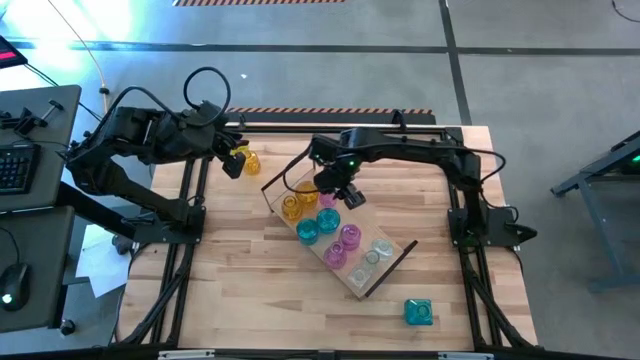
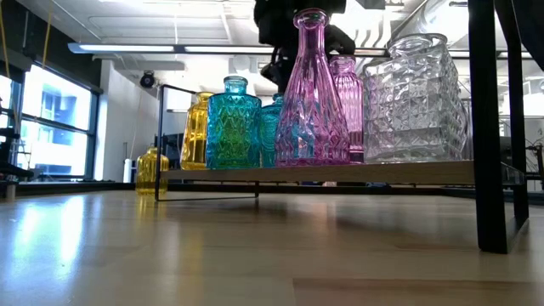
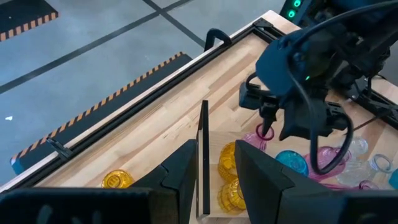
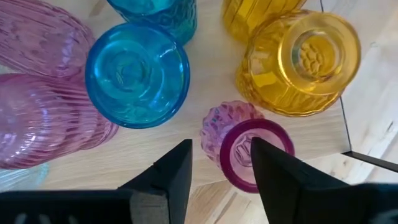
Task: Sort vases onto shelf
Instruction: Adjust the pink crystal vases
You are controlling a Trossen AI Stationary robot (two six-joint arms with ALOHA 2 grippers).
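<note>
1 small pink vase stands on the shelf at frame centre between the parted, empty right gripper fingers; a straight lift is advised, neighbours untouched.

The slatted wooden table carries the shelf, set diagonally near its middle, with yellow, teal, pink and clear vases standing on its board. An amber vase stands far left, a teal vase near right.
</note>
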